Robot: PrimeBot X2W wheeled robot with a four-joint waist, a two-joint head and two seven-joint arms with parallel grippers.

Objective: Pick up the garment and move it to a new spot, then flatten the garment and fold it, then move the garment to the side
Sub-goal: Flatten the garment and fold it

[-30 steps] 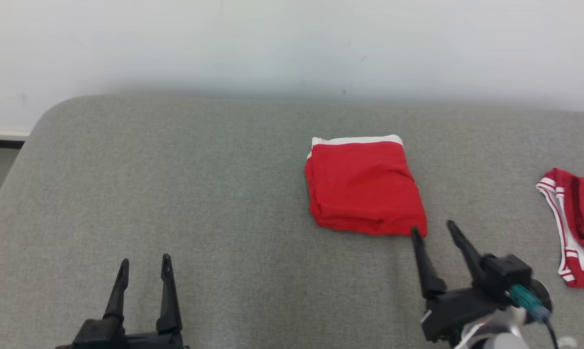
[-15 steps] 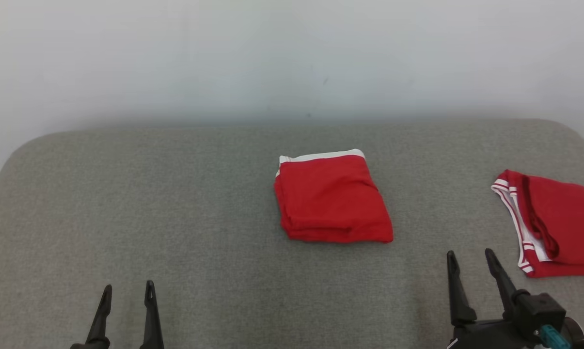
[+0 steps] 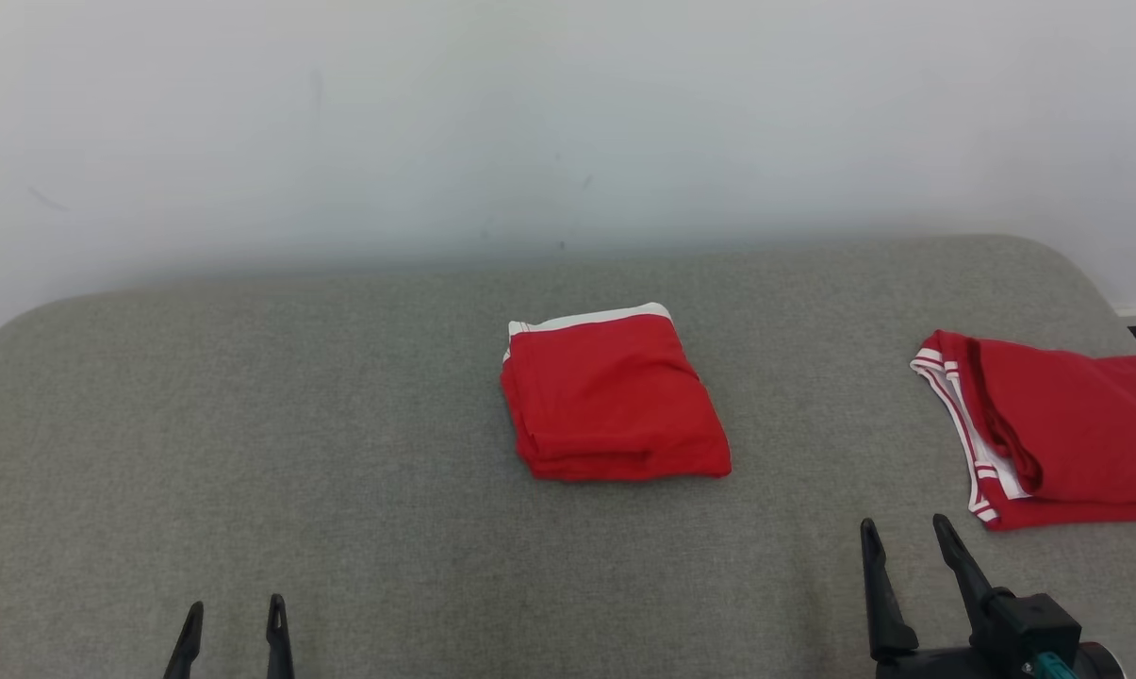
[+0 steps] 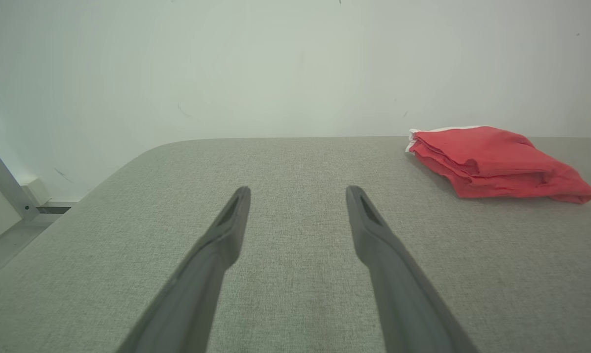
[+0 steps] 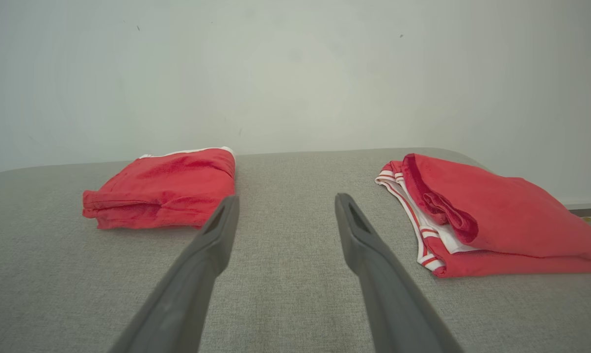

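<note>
1. The folded red cloth garment with a white waistband edge [image 3: 615, 396] lies as a compact, near-square bundle about mid-way across the grey fabric-covered surface [image 3: 247, 424]. Its white band is on the far side, toward the white wall [image 3: 530, 113], and the stacked fold edges face the robot and its left.
2. A second red garment with red-and-white striped trim [image 3: 1058, 424] lies loosely doubled over at the right end of the surface. Its long axis runs left-right, and the striped end points at the folded bundle. The two are well apart.
3. The left gripper [image 3: 236, 605] has its fingers spread wide and holds nothing. It sits low over bare surface, and the folded bundle is far ahead and off to its right.
4. The right gripper [image 3: 904, 523] is also spread wide and empty. Its fingers point into the gap between the two garments, with the bundle ahead-left and the striped garment ahead-right, near.
5. Key relation: the right gripper is nearer to both garments than the left, and nothing lies between it and either one.
6. Judgement: the centre bundle looks fully folded. What remains is either shifting it aside or starting on the loose garment, and I can't tell which.
7. If it is the loose garment, the striped near-left edge is the closest grab point for the right arm.
</note>
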